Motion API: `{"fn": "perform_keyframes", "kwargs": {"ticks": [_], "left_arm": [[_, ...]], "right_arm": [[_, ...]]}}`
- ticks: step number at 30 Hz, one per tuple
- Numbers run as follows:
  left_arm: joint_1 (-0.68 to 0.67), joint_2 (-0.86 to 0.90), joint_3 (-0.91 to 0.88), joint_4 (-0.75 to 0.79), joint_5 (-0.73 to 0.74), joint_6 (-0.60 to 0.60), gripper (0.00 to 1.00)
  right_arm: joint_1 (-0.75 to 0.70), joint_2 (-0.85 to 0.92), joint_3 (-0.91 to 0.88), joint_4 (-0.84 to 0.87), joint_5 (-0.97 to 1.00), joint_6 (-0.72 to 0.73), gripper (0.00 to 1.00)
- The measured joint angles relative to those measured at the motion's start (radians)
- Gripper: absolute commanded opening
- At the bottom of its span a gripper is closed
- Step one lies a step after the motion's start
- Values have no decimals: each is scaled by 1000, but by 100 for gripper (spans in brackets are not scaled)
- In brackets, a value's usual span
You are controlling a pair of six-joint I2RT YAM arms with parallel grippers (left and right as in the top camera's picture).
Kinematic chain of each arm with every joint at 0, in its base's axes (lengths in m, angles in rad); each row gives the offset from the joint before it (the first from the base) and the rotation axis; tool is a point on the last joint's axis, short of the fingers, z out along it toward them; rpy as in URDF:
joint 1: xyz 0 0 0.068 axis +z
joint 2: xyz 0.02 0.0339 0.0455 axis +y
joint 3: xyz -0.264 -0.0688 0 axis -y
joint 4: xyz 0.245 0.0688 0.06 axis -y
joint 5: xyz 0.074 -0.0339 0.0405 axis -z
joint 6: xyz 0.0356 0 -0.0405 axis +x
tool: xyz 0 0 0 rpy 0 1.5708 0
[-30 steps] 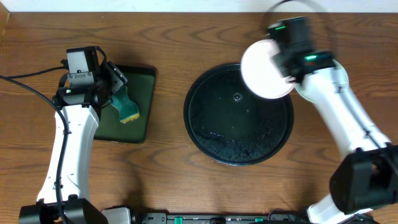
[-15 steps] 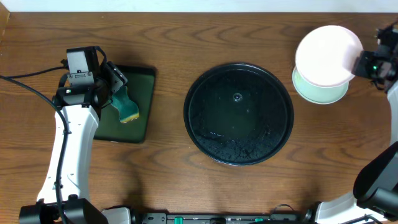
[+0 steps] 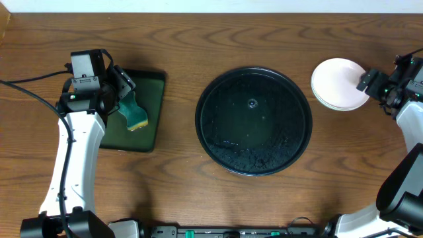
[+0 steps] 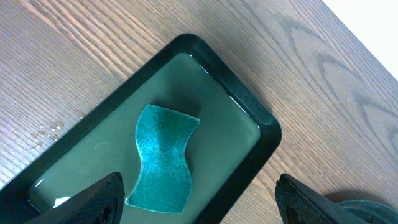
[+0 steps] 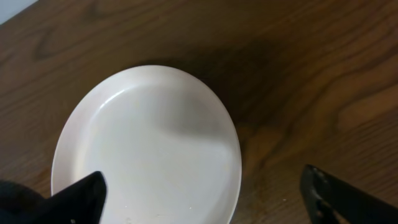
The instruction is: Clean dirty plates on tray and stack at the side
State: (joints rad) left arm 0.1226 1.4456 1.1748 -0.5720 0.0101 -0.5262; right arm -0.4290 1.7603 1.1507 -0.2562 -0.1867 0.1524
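Since half a second ago, the white plate (image 3: 339,82) has come down from mid-air and now lies flat at the right. From the left: my left gripper (image 4: 198,182) hangs open above the green tray (image 4: 249,112), fingers spread wide, the teal sponge (image 4: 163,158) lying loose in the tray beneath. At centre sits the black tray (image 3: 218,99), glossy and flecked with droplets. Well apart to its right, my right gripper (image 5: 205,193) is spread open over the white plate, gripping nothing.
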Motion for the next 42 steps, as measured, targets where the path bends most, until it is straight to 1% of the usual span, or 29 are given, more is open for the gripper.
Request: {"fn": "perform_keyframes", "kwargs": {"ticks": [5, 8, 14, 18, 21, 25, 27, 34, 42], "left_arm": [[0, 0, 0, 0, 0, 0, 78], [0, 0, 0, 0, 0, 0, 79], [0, 0, 0, 0, 0, 0, 78], [0, 0, 0, 0, 1, 0, 78], [0, 0, 0, 0, 0, 0, 78], [0, 0, 0, 0, 1, 0, 78], [0, 0, 0, 0, 2, 0, 78], [0, 0, 0, 0, 3, 0, 78], [0, 0, 0, 0, 3, 0, 79]], "right_arm": [[0, -8, 0, -64, -5, 3, 99], [0, -56, -1, -142, -11, 29, 99], [5, -325, -2, -350, -23, 87, 99], [78, -473, -37, -368, -23, 91, 99], [161, -545, -114, -374, -42, 114, 99], [245, -555, -195, -383, -64, 156, 99], [263, -555, -218, -387, -70, 167, 99], [270, -555, -249, -405, -67, 177, 99], [271, -547, -251, -525, -29, 177, 99]]}}
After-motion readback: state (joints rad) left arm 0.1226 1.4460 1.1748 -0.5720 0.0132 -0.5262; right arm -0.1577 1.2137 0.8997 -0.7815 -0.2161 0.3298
